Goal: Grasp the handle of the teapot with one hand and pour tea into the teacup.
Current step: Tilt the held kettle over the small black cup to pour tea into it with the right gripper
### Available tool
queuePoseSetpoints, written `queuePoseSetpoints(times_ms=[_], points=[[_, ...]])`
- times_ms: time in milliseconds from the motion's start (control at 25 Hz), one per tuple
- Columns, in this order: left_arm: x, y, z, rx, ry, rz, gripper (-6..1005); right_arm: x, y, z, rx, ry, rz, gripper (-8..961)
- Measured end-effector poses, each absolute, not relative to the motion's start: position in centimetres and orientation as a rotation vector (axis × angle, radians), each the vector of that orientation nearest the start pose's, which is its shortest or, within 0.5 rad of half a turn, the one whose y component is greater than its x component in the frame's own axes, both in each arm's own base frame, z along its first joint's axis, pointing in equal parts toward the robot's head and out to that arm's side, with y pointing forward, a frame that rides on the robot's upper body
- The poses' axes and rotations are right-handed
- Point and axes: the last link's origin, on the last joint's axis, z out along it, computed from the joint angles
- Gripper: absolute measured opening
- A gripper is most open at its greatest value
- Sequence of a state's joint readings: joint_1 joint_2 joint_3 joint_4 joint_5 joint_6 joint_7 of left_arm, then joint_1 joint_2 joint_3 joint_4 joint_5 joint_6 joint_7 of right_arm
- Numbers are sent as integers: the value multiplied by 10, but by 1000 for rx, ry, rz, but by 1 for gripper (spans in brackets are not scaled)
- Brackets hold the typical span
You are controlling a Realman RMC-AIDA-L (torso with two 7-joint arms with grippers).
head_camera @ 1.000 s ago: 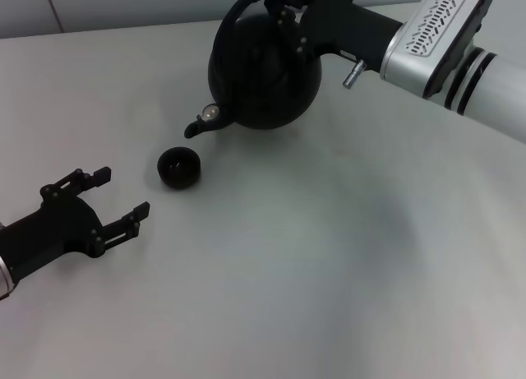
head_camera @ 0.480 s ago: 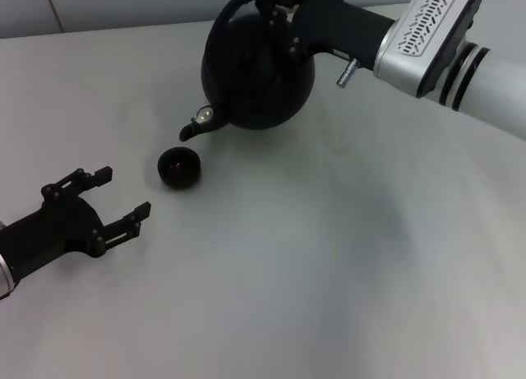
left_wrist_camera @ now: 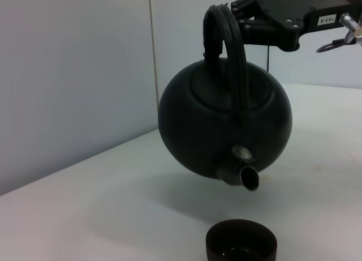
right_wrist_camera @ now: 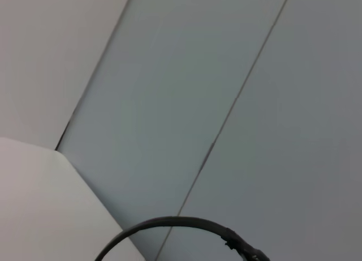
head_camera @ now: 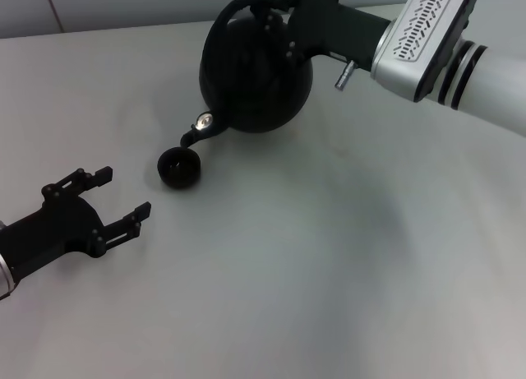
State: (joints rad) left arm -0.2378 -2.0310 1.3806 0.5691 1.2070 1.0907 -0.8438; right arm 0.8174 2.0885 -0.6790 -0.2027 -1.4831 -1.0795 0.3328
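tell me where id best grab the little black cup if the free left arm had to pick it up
Probably by the rim. The teacup is a low, round, handleless bowl standing upright and open on the table, so one finger inside and one outside the wall, coming from above, seems safest. The left gripper sits open on its near left, but the teapot spout hangs close over the far side, so approach from the near side.
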Motion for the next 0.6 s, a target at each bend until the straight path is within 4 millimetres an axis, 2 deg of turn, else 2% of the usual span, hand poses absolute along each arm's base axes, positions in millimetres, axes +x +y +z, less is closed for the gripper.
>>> queuePoseSetpoints(times_ms=[600], points=[[-318, 293, -40, -2448, -399, -528, 800, 200, 421, -44, -2258, -205, 544, 86]])
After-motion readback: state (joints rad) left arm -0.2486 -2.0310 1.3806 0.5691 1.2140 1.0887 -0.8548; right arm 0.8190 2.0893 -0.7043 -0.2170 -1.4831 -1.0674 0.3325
